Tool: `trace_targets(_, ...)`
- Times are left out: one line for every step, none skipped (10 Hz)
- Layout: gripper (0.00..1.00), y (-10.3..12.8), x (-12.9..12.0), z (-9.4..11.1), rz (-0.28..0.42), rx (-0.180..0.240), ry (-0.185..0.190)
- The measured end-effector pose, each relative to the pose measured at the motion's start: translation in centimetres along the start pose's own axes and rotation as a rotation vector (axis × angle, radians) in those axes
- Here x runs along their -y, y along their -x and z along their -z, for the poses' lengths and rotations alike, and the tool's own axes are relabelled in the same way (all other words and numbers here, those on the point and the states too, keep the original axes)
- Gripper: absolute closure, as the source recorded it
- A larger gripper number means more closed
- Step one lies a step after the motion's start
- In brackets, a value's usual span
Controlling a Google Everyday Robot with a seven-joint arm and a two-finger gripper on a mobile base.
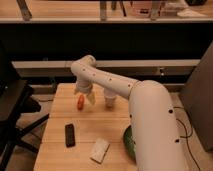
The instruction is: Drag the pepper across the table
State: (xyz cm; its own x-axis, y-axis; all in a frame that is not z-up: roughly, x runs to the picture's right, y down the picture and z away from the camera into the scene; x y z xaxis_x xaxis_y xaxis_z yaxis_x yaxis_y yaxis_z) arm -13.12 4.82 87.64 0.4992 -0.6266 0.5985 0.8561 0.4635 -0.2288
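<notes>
The pepper (80, 101) is a small orange-red piece lying on the light wooden table (60, 120), left of centre. My white arm reaches in from the lower right and bends down over it. My gripper (84, 95) hangs directly above the pepper, with one pale finger (91, 98) to its right and another at its upper left, so the open fingers straddle it. They do not touch it.
A white paper cup (109, 99) stands just right of the gripper. A black remote-like bar (70, 135) and a white packet (99, 150) lie nearer the front. A green bowl (127, 143) is partly hidden behind my arm. A dark chair (12, 110) stands at the left.
</notes>
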Motion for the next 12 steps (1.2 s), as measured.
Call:
trace_targets(0.2,-0.1,0.2,-0.4,0.003,0.004,0.001)
trace_targets(0.2,-0.1,0.3,-1.0,0.007,0.008,0.005)
trace_targets(0.2,0.0,0.2,-1.6,0.009,0.013,0.011)
trace_targets(0.2,0.0,0.3,-2.6,0.014,0.018,0.014)
trace_targets(0.2,-0.1,0.4,-3.1,0.018,0.019,0.016)
trace_targets(0.2,-0.2,0.6,-3.4,0.023,0.021,0.016)
trace_targets(0.2,-0.3,0.6,-3.6,0.026,0.022,0.016)
trace_targets(0.2,-0.4,0.6,-3.8,0.029,0.024,0.022)
trace_targets(0.2,-0.5,0.5,-4.0,0.034,0.027,0.031)
trace_targets(0.2,-0.6,0.5,-4.3,0.036,0.028,0.036)
trace_targets(0.2,-0.7,0.4,-4.7,0.038,0.029,0.04)
trace_targets(0.2,-0.8,0.3,-4.9,0.04,0.03,0.045)
